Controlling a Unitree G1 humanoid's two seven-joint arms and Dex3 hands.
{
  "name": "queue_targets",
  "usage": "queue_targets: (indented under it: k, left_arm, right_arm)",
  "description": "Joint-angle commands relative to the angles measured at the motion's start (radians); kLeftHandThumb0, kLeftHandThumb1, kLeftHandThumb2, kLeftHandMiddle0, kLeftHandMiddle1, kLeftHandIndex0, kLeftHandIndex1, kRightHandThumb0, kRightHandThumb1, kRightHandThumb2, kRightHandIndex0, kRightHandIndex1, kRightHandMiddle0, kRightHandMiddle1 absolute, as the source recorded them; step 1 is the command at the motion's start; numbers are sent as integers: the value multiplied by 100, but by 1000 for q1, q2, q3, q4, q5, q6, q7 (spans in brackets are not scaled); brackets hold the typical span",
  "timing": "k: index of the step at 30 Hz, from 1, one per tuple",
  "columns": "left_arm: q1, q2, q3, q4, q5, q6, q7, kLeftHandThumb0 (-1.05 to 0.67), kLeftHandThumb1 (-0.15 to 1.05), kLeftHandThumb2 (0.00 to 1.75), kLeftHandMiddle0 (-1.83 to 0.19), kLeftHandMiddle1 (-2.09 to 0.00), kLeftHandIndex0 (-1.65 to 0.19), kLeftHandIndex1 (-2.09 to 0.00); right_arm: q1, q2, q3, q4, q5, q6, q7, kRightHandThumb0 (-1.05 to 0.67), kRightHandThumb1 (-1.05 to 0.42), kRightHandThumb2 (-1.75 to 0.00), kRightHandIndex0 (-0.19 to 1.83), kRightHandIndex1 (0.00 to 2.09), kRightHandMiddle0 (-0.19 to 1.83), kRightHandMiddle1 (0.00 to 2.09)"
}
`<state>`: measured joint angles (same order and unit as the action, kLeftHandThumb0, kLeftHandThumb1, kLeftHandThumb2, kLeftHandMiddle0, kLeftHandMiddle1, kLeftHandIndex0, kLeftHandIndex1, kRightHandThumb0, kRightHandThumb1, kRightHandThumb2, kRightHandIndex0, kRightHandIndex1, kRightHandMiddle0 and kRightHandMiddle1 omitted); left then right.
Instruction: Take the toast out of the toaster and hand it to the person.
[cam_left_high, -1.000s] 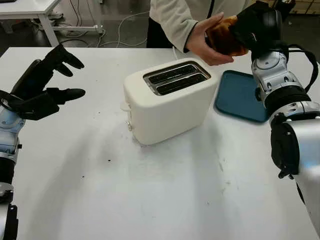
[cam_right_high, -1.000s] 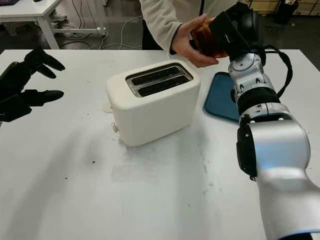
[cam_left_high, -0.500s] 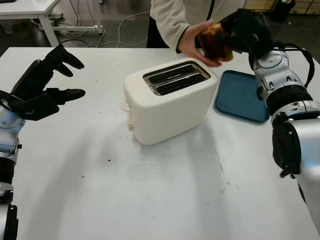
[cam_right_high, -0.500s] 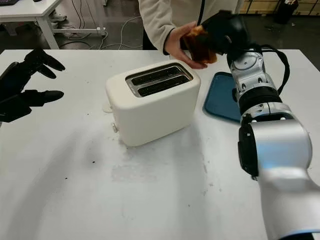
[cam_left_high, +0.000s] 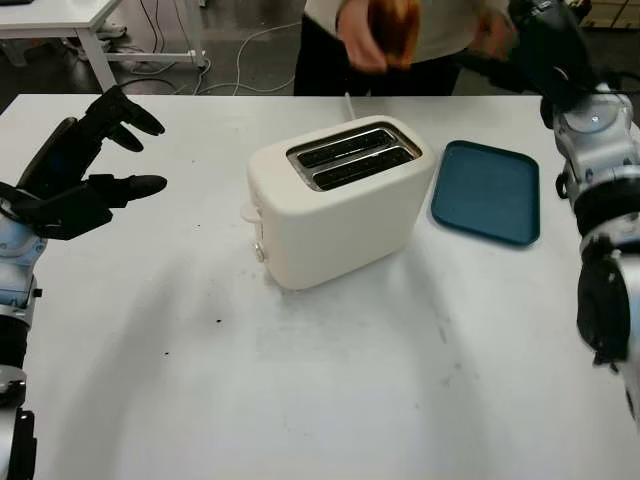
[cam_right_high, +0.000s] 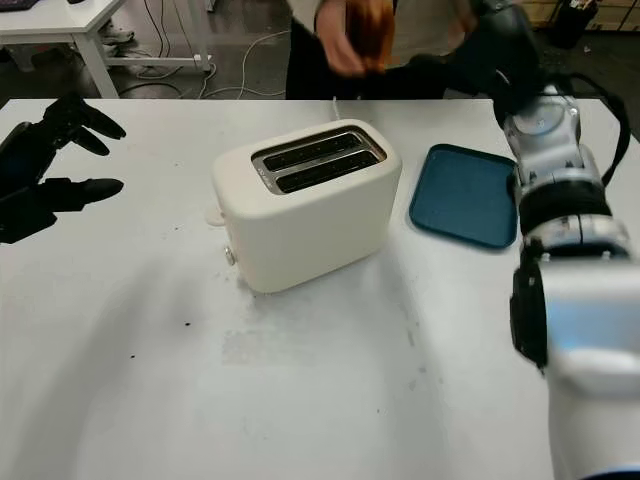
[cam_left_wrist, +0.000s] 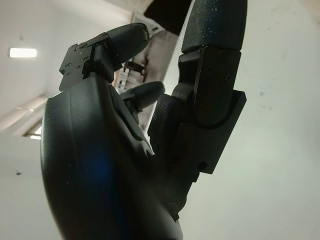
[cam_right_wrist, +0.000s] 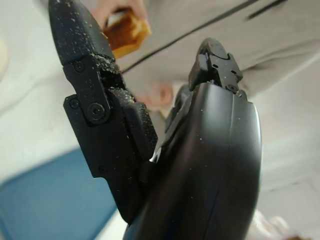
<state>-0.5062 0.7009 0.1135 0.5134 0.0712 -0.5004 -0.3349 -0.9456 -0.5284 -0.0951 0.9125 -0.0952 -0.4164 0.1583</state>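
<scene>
A broad white table (cam_left_high: 330, 400) carries the scene, its surface marked with a few dark crumbs, and beyond its far edge lie a grey floor with loose cables and the leg of another white table. Near the middle of the table stands a cream-coloured two-slot toaster (cam_left_high: 340, 200), set at a slant, both slots dark and without bread. Just to its right, apart from it, lies a flat teal rectangular tray (cam_left_high: 487, 191) with nothing on it. Behind the table stands a person in a pale top and dark trousers; the person's hand (cam_left_high: 362, 35) holds the browned slice of toast (cam_left_high: 393, 24) up above the far edge of the table, clear of the toaster. The robot's black right hand (cam_left_high: 545, 40) is raised at the far right, above the tray's far side and near the person, and it holds nothing, its fingers uncurled; the right wrist view shows the toast in the person's fingers beyond the black fingers (cam_right_wrist: 107, 110). The black left hand (cam_left_high: 85, 170) hangs over the table's left edge, well apart from the toaster, likewise holding nothing, with fingers partly curled.
</scene>
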Motion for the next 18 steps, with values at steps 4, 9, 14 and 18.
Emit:
queue_targets:
  k: [4,9,14,18]
  left_arm:
    - [70,-33,35,-64,-65,31,-10,-105,92,17,0,-163,0,-150]
    - [144,-64,56,-124,-109,61,-8,-105,92,14,0,-164,0,-151]
    - [247,-136,86,-224,-195,96,-13,-105,91,6,0,-162,0,-151]
    - [315,-204,101,-268,-207,70,15,-105,92,4,0,-161,0,-151]
  right_arm:
    - [423,73,-85,-561,194,53,43,-70,-85,0,1,1,2,1]
    - [720,121,-70,-895,244,169,43,-62,-89,-1,7,3,8,3]
    - [949,172,-18,-1158,276,348,60,-64,-92,-4,5,2,5,1]
    - [1069,218,27,-1258,274,412,71,-70,-92,-14,3,0,3,0]
